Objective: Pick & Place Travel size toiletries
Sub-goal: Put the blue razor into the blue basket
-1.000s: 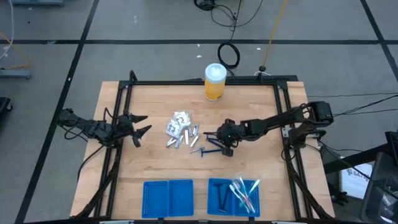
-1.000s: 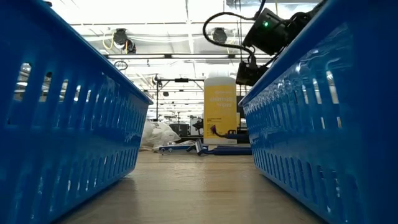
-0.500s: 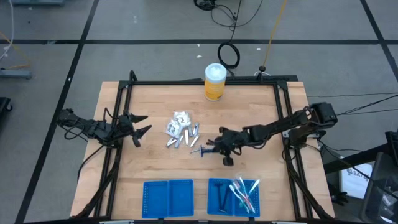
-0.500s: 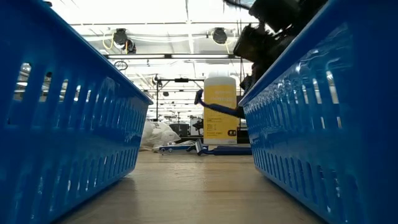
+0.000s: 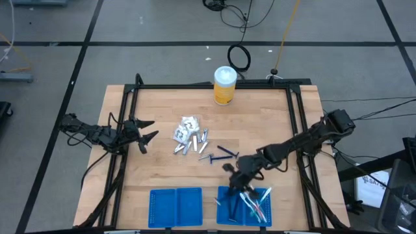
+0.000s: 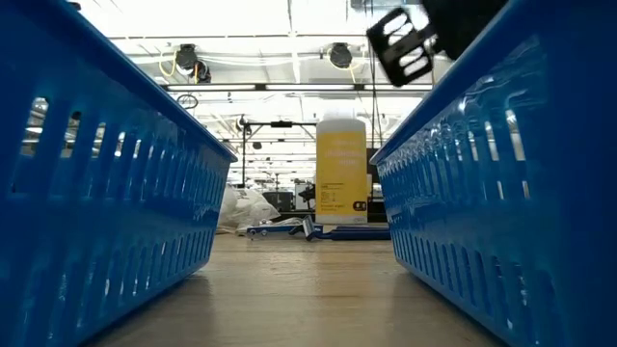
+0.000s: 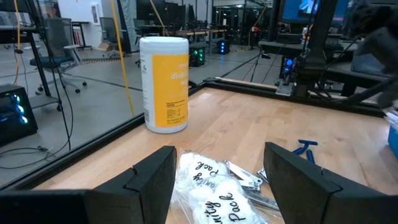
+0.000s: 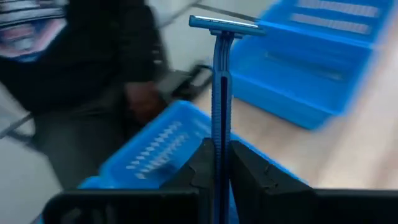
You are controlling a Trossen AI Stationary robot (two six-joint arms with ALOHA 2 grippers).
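My right gripper [image 5: 238, 178] hangs over the far rim of the right blue tray [image 5: 222, 203], shut on a slim blue razor [image 8: 221, 81]. Its blurred body shows at the top of the low view [image 6: 403, 43]. A pile of white packets and silver nail clippers lies mid-table, also seen in the left wrist view [image 7: 208, 190]. Two blue razors [image 5: 220, 153] lie on the wood beside it. My left gripper [image 5: 149, 130] waits open and level at the table's left edge, its fingers [image 7: 152, 180] facing the pile. My right gripper pinches the razor's handle [image 8: 219, 138] between its two fingers. The handle runs along the fingers and sticks out ahead of them, ending in the head [image 8: 225, 25]. The fingers slant down toward the table's near left. The razor is lifted clear.
A yellow canister [image 5: 224, 85] with a white lid stands at the far edge. The right tray holds clear-wrapped brushes [image 5: 257, 200] and dark sticks [image 5: 233, 207]. A second blue tray [image 5: 175, 207] lies left of it. In the low view the two tray walls [image 6: 106, 193] frame a wooden lane.
My right gripper has lifted a blue razor off the table beside the pile and carried it toward the near edge, over the right tray's far rim. It has risen and rolled on the way. The razor now hangs clear of the wood.
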